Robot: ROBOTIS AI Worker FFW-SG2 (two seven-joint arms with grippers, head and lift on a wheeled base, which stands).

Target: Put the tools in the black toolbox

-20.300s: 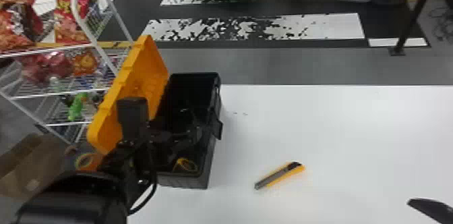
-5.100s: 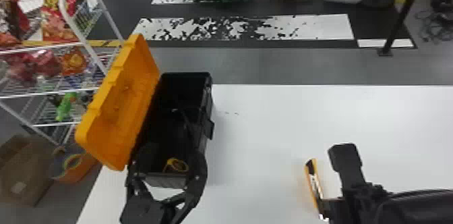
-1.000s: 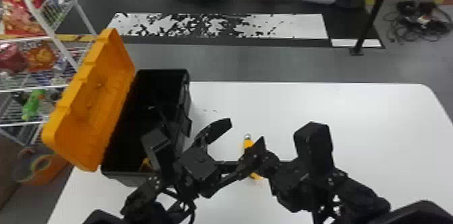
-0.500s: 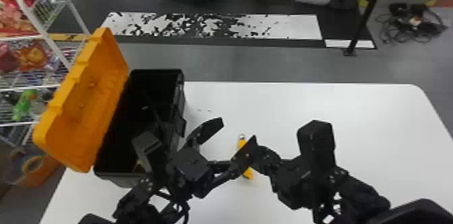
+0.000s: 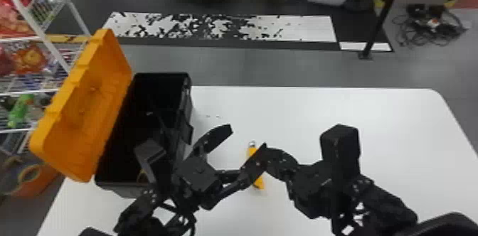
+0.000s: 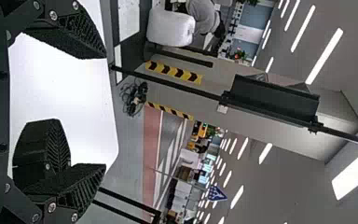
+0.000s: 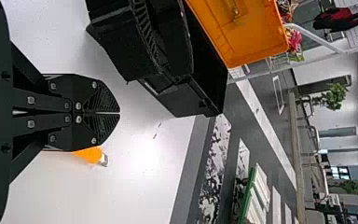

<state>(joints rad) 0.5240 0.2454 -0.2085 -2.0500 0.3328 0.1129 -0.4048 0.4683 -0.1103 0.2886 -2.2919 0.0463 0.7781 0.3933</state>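
Note:
In the head view, my left gripper (image 5: 247,137) stands open right of the black toolbox (image 5: 188,111). From the right, my right gripper (image 5: 266,150) reaches in against one of its fingers. A yellow cutter (image 5: 259,183) lies partly hidden behind these fingers, its metal end pointing away from me. In the left wrist view my left gripper (image 6: 105,111) has its fingers wide apart, the other gripper's black fingers beside the lower one. The right wrist view has my right gripper (image 7: 120,113) shut, the cutter (image 7: 89,154) emerging beside it; whether they touch I cannot tell.
The toolbox's orange lid (image 5: 89,100) leans open on its left side. A yellow item (image 5: 142,176) shows inside the box, partly covered by the left arm. The white table (image 5: 355,107) extends right; a wire shelf (image 5: 49,47) with snack bags stands left.
Since about five seconds ago, both grippers have come together right of the toolbox, and the cutter is nearer the box. Over the last half second only the head view has shifted slightly.

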